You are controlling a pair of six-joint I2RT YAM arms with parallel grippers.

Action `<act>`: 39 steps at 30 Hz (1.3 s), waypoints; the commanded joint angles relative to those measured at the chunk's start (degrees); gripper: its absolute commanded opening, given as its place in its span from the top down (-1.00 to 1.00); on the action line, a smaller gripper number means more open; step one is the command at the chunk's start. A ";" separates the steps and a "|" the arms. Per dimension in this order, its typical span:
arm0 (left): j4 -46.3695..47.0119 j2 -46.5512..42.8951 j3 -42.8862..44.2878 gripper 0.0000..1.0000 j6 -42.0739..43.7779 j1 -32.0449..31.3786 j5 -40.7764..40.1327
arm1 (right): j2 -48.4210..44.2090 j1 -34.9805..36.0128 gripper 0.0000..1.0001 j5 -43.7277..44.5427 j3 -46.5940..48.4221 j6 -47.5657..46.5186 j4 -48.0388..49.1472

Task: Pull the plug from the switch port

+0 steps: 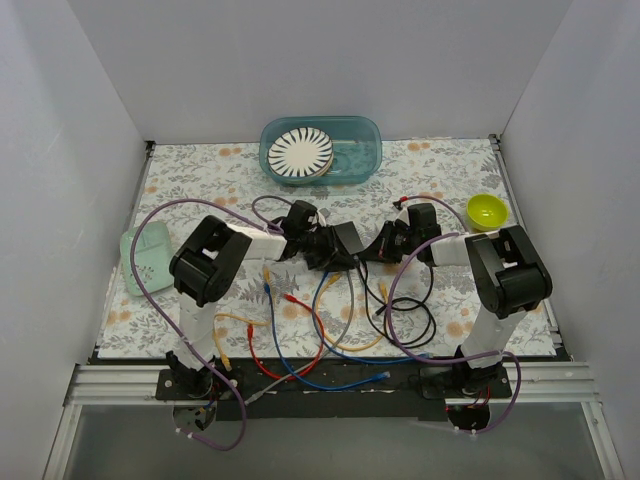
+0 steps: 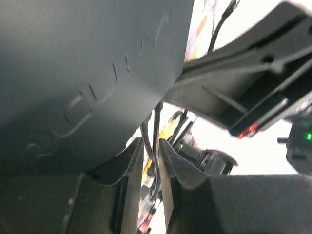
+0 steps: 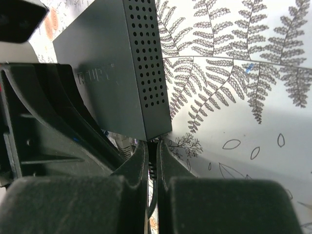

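The switch (image 1: 348, 238), a flat dark grey box, lies mid-table between my two grippers. In the right wrist view the switch (image 3: 117, 73) has a perforated side, and a black plug (image 3: 152, 165) with a ribbed boot sits at its lower corner. My right gripper (image 3: 152, 145) is shut on that plug right against the switch; from above it (image 1: 378, 247) is at the switch's right side. My left gripper (image 1: 325, 248) is at the switch's left side. In the left wrist view the switch (image 2: 87, 73) fills the upper left, and a grey and a black cable show through the left gripper's narrow gap.
A teal tub (image 1: 365, 150) holding a striped plate (image 1: 300, 152) stands at the back. A yellow-green bowl (image 1: 487, 211) is at the right and a mint green item (image 1: 145, 258) at the left. Loose red, blue and yellow cables (image 1: 300, 335) and a black cable loop (image 1: 405, 312) lie in front.
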 commanded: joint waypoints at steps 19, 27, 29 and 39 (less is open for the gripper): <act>-8.27 0.94 1.31 0.61 -3.06 0.79 -19.06 | -2.04 2.69 0.97 0.76 -4.04 -7.33 -16.47; -15.64 0.67 2.45 0.60 -3.33 0.79 -29.09 | -1.34 3.83 0.97 -5.84 -10.11 -4.51 -11.37; -16.18 0.76 2.62 0.60 -3.24 0.80 -30.40 | -2.04 3.92 0.97 -5.50 -10.81 -4.60 -11.54; -11.01 -3.18 0.69 0.57 -0.96 1.06 -24.63 | -13.28 3.49 0.97 18.48 -5.28 -5.83 -26.03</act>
